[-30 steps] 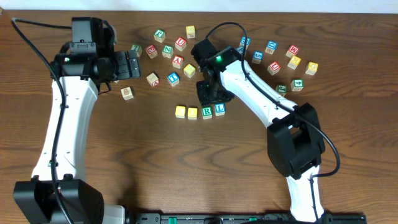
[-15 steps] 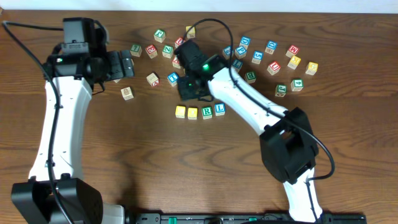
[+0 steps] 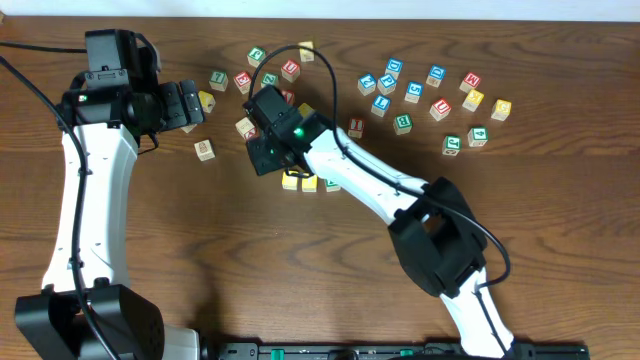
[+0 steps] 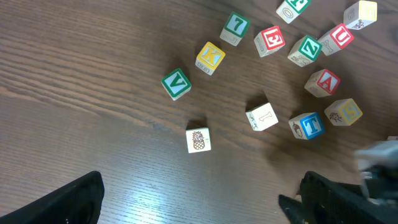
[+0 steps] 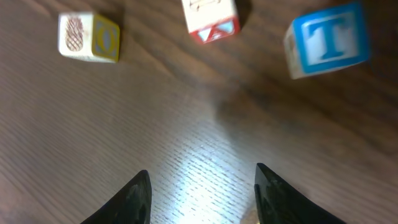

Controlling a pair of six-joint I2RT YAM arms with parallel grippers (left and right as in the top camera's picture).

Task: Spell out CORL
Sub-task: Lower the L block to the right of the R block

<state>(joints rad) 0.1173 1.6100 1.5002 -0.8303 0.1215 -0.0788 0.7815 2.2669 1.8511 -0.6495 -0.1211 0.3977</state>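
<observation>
The CORL row lies at mid-table. Its two yellow cubes show at the lower edge of my right arm, which covers most of the R and L cubes. My right gripper hangs just left of the row, open, with only bare wood between its fingers. Ahead of it sit a pineapple cube, a red-and-white cube and a blue T cube. My left gripper is wide open and holds nothing, high over the table's left side.
Loose cubes are scattered along the back: a green V, a yellow K, a red A, a white 1 and a pineapple cube, with several more at the back right.
My right arm has swung left from above the row to its left end, and now covers the R and L cubes. The left arm has drifted slightly left.
</observation>
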